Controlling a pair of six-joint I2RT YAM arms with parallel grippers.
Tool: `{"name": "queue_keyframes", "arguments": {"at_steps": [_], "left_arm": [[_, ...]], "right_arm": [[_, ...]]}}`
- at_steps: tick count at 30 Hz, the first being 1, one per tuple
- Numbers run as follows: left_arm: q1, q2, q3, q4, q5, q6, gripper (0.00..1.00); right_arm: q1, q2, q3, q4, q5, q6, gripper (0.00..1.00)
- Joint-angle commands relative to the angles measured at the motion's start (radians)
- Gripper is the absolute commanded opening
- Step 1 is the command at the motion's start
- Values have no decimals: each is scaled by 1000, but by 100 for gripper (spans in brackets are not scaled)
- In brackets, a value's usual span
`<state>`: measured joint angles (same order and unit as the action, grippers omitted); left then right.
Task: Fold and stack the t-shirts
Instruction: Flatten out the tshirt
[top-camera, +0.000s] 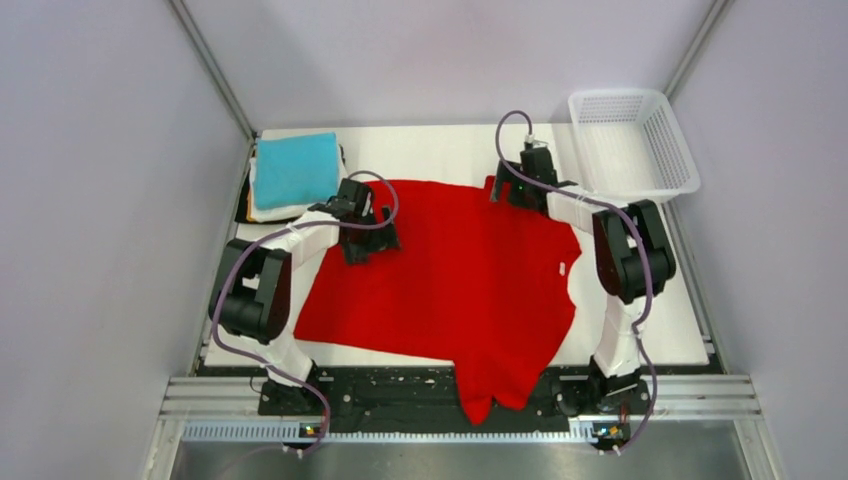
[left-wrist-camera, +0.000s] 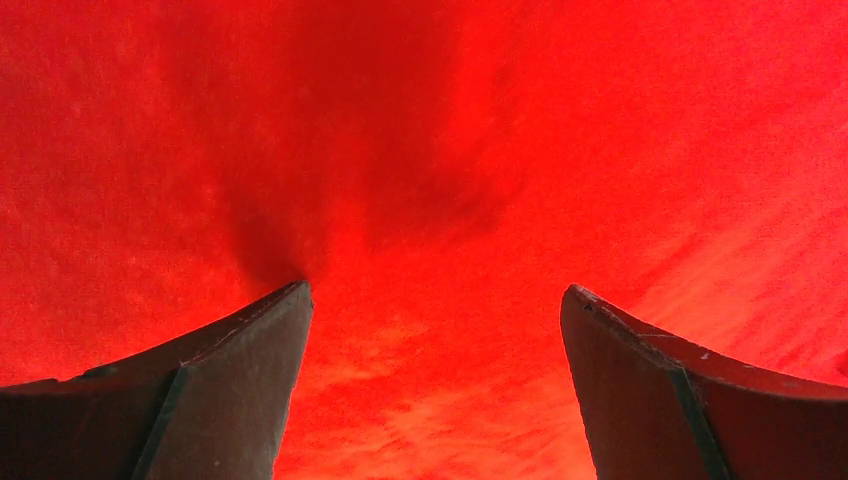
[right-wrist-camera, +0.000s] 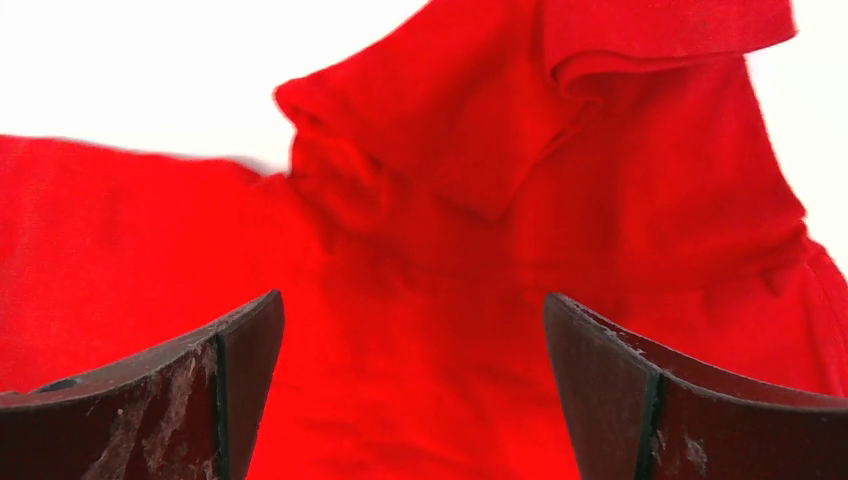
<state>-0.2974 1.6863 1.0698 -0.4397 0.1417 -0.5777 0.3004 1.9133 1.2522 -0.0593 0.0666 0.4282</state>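
Red tee (top-camera: 450, 270), left tool (left-wrist-camera: 435, 288), right tool (right-wrist-camera: 412, 296) wide open above, maybe touching

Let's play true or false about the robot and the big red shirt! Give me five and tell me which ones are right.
1. The red t-shirt lies spread out on the table. True.
2. The left gripper is pinching the red t-shirt. False: its jaws stand wide open over the cloth.
3. The teal folded t-shirt sits on top of the pile of folded shirts in the far left corner. True.
4. The white mesh basket has a folded shirt in it. False: nothing shows inside it.
5. The right gripper hangs over the teal folded t-shirt. False: it is open at the far right part of the red t-shirt, on the basket's side.
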Motion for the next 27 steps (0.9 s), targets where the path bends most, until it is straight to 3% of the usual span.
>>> {"name": "queue_keyframes", "arguments": {"at_steps": [1, 15, 19, 27], "left_arm": [[5, -22, -50, 57, 26, -22, 99], [5, 29, -31, -33, -68, -8, 99], [4, 34, -30, -37, -64, -2, 99], [4, 59, 0, -61, -82, -1, 99]], "right_arm": [[-11, 85, 107, 107, 1, -7, 99], [-21, 328, 358, 169, 35, 6, 99], [-21, 378, 421, 273, 67, 18, 99], [-21, 546, 735, 363, -10, 53, 99]]}}
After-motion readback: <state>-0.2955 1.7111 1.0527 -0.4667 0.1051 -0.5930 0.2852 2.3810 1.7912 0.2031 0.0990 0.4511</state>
